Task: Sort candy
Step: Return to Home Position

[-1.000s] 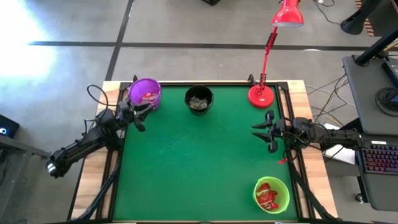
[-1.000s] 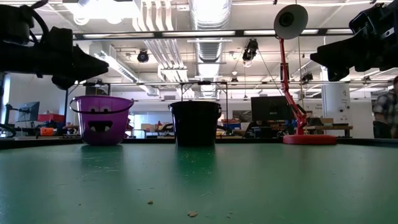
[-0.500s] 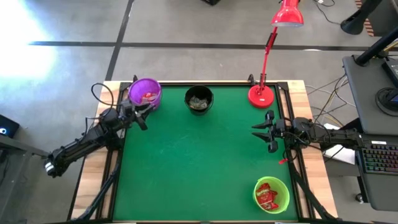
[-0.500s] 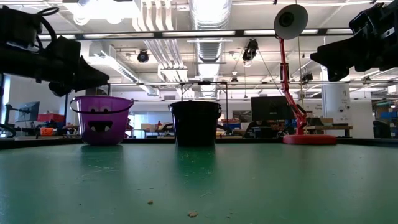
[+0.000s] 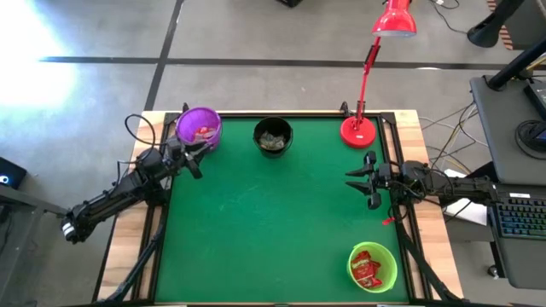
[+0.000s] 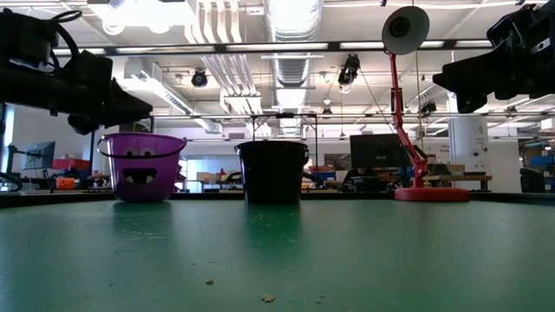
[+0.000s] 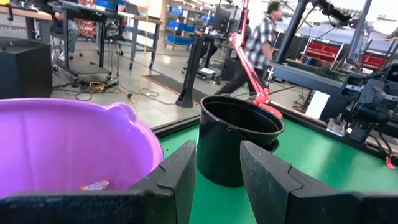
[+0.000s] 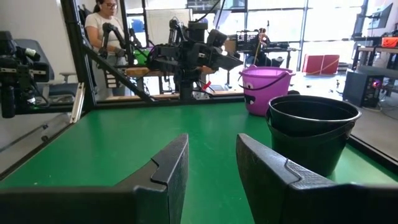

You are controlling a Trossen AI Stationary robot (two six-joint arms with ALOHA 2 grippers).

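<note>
The candy lies in three bowls on the green table (image 5: 273,230). Red-wrapped pieces (image 5: 203,132) sit in the purple bowl (image 5: 199,128) at the far left. Pale pieces (image 5: 273,141) are in the black bowl (image 5: 273,135) at the far middle. Red pieces (image 5: 367,269) fill the green bowl (image 5: 373,266) at the near right. My left gripper (image 5: 194,160) hangs level and open just beside the purple bowl (image 7: 68,143), where one red piece (image 7: 94,185) shows. My right gripper (image 5: 360,181) hangs level and open at the right edge, nothing between its fingers (image 8: 273,168).
A red desk lamp stands with its base (image 5: 358,131) at the far right corner, its head reaching past the table's far edge. Two small crumbs (image 6: 208,281) lie on the mat near the front. People move about in the room beyond the table (image 7: 267,31).
My left gripper has tipped its fingers a little downward beside the purple bowl and then kept still. Its fingers have stayed open.
</note>
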